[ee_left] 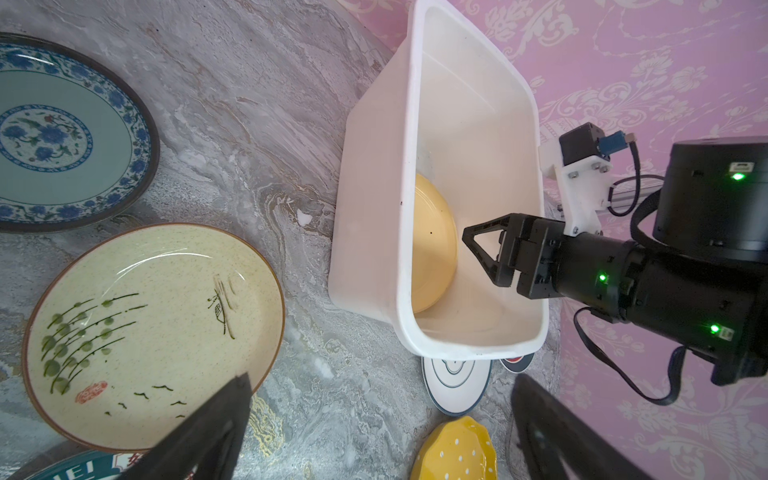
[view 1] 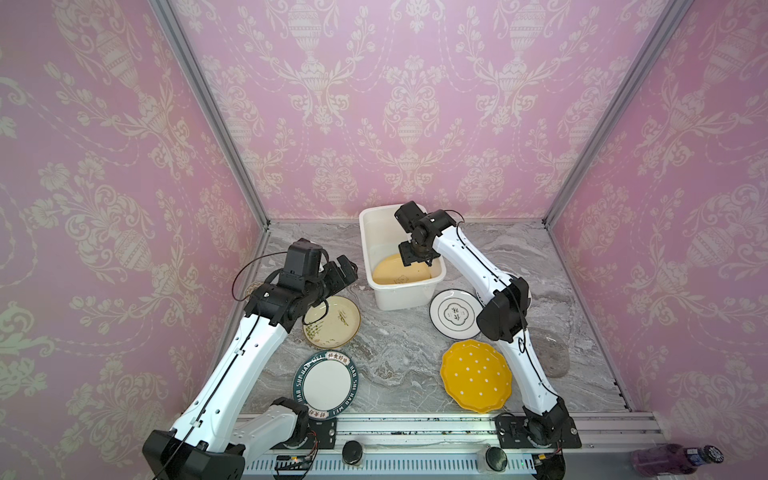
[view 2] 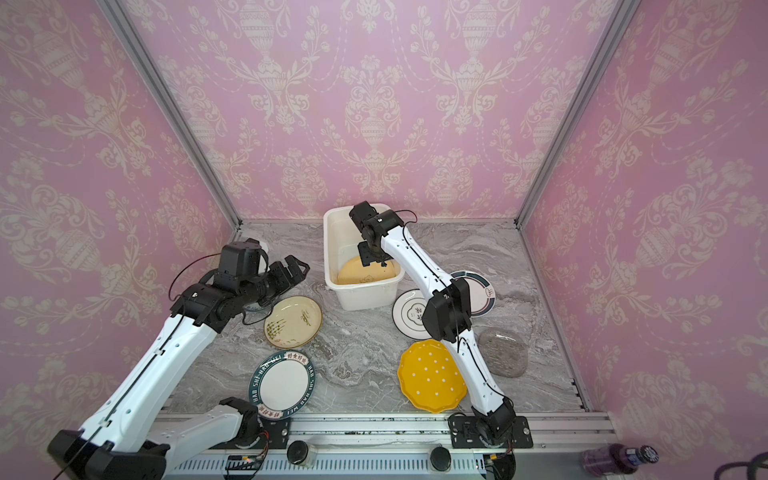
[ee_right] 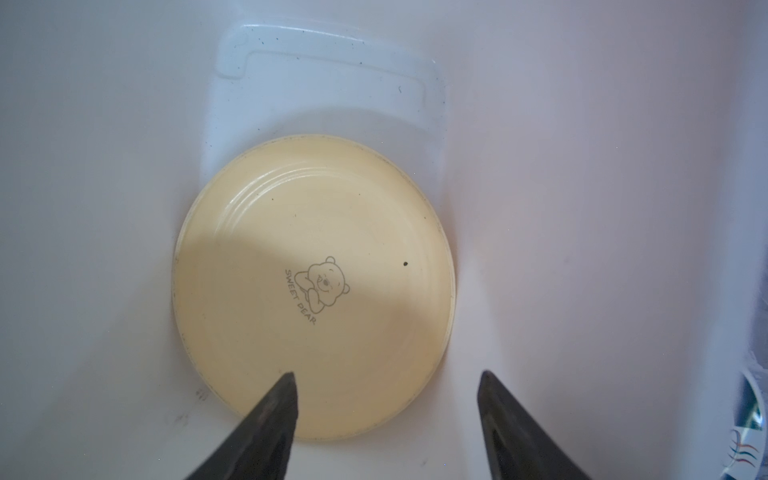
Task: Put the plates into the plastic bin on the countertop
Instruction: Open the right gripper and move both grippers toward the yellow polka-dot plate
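At the far left a blue-patterned plate (ee_left: 62, 133) lies on the surface (view 1: 395, 353). A cream plate (view 1: 331, 322) sits just beside it, and a white plate with a lettered rim (view 1: 326, 384) lies nearer the robot. The left jaws stand wide apart and empty, hovering just beside the cream plate on its bin side. That plate is the one closest to them, and being round it offers any part of its rim. Further right, the white bin (view 1: 364, 249) runs lengthwise away from the robot, and the yellow bear plate (ee_right: 311, 286) lies face up in its near end. The right jaws hang inside the bin over that plate's edge, apart and gripping nothing. A ringed white plate (view 1: 453, 313), a yellow dotted plate (view 1: 476, 376) and a glass plate (view 2: 503, 351) lie right of the bin, which I judge are within easiest reach of the right arm.
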### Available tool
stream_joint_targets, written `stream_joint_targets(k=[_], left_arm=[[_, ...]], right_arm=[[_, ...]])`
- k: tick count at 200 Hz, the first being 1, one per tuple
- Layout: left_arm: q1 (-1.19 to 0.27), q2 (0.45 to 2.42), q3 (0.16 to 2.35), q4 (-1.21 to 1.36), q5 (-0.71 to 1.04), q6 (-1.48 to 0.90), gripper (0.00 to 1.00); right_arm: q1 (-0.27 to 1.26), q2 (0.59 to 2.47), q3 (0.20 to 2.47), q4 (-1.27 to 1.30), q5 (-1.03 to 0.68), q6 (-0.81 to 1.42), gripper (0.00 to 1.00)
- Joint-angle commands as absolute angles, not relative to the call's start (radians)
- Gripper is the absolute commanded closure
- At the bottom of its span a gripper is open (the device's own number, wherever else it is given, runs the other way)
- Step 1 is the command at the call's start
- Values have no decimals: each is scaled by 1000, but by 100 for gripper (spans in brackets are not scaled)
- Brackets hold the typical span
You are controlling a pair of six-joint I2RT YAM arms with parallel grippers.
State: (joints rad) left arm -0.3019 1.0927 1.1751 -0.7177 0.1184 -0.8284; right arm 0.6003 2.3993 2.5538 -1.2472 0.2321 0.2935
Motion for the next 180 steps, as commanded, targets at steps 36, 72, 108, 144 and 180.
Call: stream_joint_targets(k=[36,72,108,144,180], left_arm=[[-292,1054,1168,-709,131,-819,1],[-291,1036,1184,-725,139,-808,1],[-291,1013,1196,-754,196,-821,1],[-321,1011,1224,-820,267,-837,1],[-456,1061,1253,-878,259,-847,1]], right_arm=[[617,2311,2628,-1265,283,289,27],[618,2211,2623,-1267,254,303,27],[601,2064,2515,-1316,127,332,25],[550,1916,2336,-1442,26,362,24],[504,1712,1982,-1466,-13,358,23]])
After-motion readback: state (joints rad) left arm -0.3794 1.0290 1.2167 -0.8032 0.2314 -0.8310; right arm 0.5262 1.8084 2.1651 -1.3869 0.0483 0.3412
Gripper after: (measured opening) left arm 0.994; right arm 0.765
